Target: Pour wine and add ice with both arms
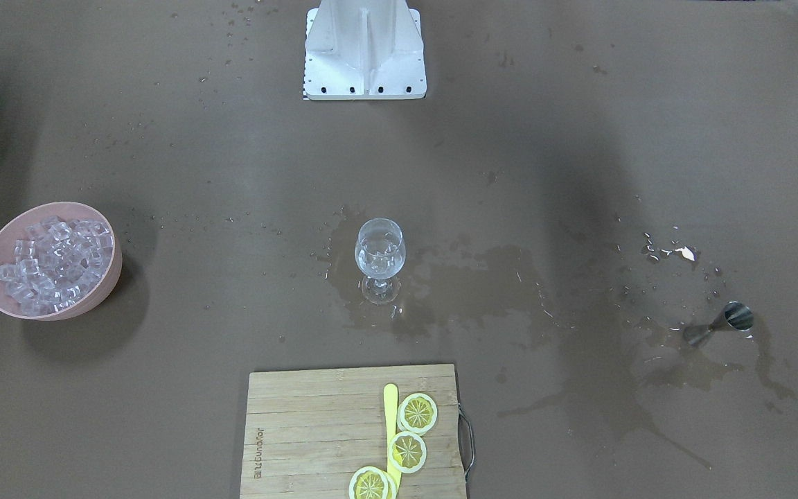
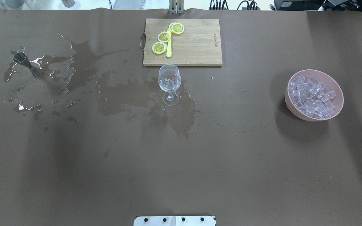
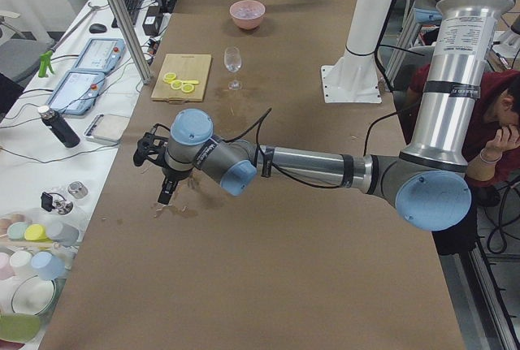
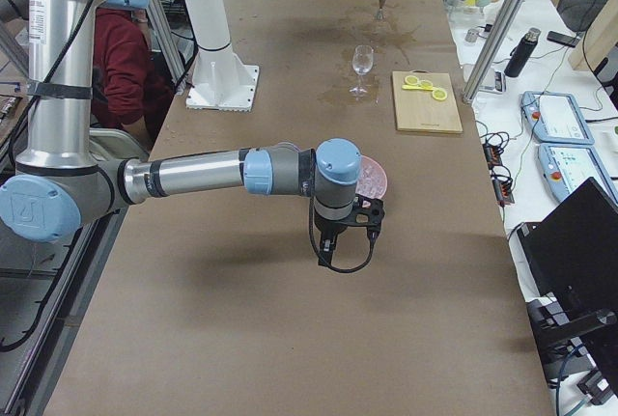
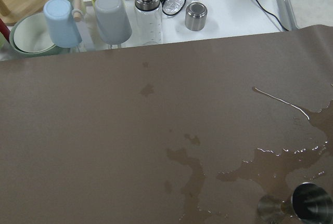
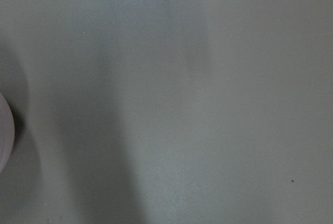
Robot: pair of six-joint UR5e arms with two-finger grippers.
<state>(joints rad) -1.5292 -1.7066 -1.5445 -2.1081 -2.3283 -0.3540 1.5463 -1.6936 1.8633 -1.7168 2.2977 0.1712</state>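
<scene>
A clear wine glass [image 1: 379, 260] stands mid-table with some clear ice cubes in it; it also shows in the overhead view [image 2: 169, 83]. I cannot make out whether there is wine in it. A pink bowl [image 2: 338, 94] is full of ice [image 2: 313, 94]. A steel jigger [image 2: 27, 64] sits in a wet patch at the left end. My left gripper [image 3: 166, 194] hangs well above the table near that patch. My right gripper [image 4: 326, 250] hangs in front of the bowl [image 4: 375, 180]. Both show only in side views; the left one is open, but I cannot tell whether the right one is open or shut.
A wooden cutting board [image 2: 196, 44] with three lemon slices [image 2: 164, 37] and a yellow stick lies behind the glass. Spilled liquid [image 2: 127, 94] spreads from the jigger to the glass. The white base bracket [image 1: 364, 52] is at my side. Cups and bottles [image 5: 109, 11] stand beyond the left end.
</scene>
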